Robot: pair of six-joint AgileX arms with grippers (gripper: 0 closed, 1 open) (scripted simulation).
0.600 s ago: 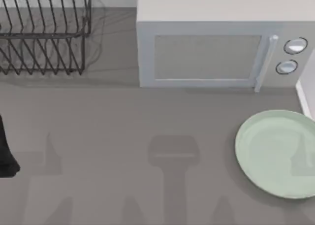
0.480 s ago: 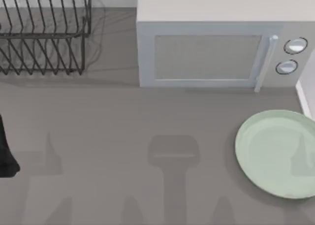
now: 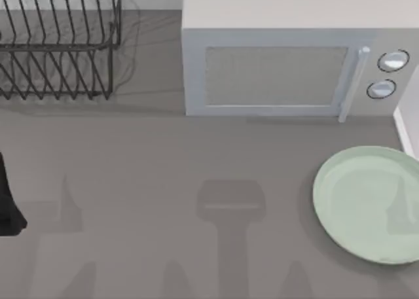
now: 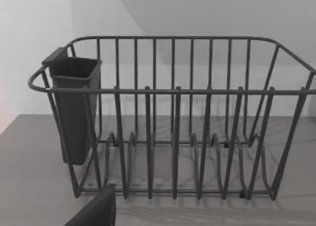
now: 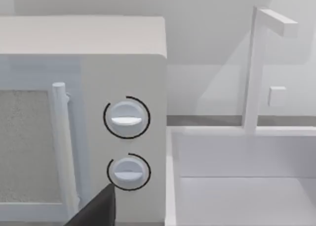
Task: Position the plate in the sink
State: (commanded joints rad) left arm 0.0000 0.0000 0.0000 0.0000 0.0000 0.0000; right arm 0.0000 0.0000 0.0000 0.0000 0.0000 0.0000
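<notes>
A flat grey counter (image 3: 163, 155) runs across the top view, marked by soft-edged shadows near its lower part; behind it stands a pale, plain wall (image 4: 29, 48); a black wire dish rack (image 3: 59, 44) sits at the far left, with a dark cutlery cup (image 4: 74, 107) hung on one end; a grey-white microwave (image 3: 281, 57) stands at the back right, its door shut, with a vertical handle (image 5: 61, 147) and two round knobs (image 5: 127, 118) one above the other; a white angular tap (image 5: 259, 63) rises against the wall beyond it; the light is even and diffuse.

Even, bright, diffuse light from above; soft grey arm shadows on the table (image 3: 163, 155), faint sheen on the plate (image 3: 360, 201)
</notes>
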